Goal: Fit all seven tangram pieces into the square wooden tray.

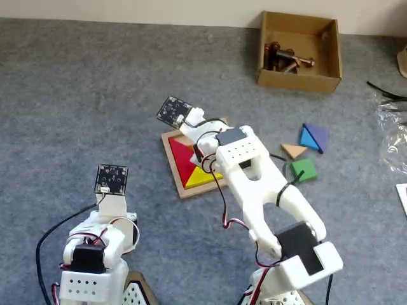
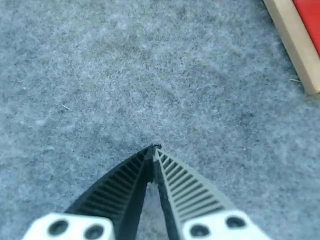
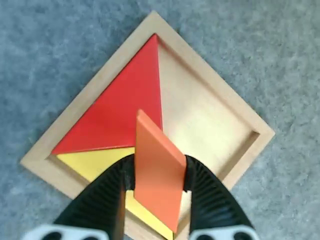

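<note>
Progress check on the tangram. The biggest thing first: the square wooden tray [image 3: 205,120] sat on the grey felt tabletop [image 1: 95,95], turned like a diamond from my right wrist camera. Two pieces were properly in. The large red triangle [image 3: 120,110] filled one side, and the large yellow triangle [image 3: 95,162] lay next to it, short edges meeting along a seam. The other half of the tray floor was bare wood.

Piece three was in the air. My right gripper [image 3: 159,165] was clamped on the flat orange parallelogram [image 3: 155,145] by its two flat faces, hanging right over the tray, roughly above the spot where red and yellow met. So not placed yet.

The other four were off on the felt beyond the tray, well apart from it: a green square [image 1: 304,169], a blue triangle [image 1: 310,138] with a purple piece [image 1: 320,135] touching it, and a small tan triangle [image 1: 294,150] just beside those.

My left gripper [image 2: 154,150] was pinched closed on nothing, low over bare felt near the tray's corner.

I'd call it two of seven done, one in hand, four to fetch.
</note>
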You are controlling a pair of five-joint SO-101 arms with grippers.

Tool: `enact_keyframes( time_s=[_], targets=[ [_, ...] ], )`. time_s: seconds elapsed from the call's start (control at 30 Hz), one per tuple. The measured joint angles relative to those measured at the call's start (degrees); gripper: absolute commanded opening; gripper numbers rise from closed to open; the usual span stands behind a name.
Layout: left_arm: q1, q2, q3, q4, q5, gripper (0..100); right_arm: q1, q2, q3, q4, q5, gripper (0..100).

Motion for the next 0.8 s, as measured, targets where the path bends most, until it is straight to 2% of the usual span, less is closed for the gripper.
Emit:
enact_keyframes(
  time_s=[0.27,0.6,0.8],
  targets=[
    [0.00,0.00,0.00,0.00,0.00,1,0.62,0.26,0.00,-1.05,-0.18,2.9],
    [0.00,0.00,0.00,0.00,0.00,1,2.99,0.53,0.00,-10.29,-0.18,2.9],
    [0.00,0.00,0.00,0.00,0.00,1,2.99,8.00,0.00,-11.16,-0.18,2.9]
  ],
)
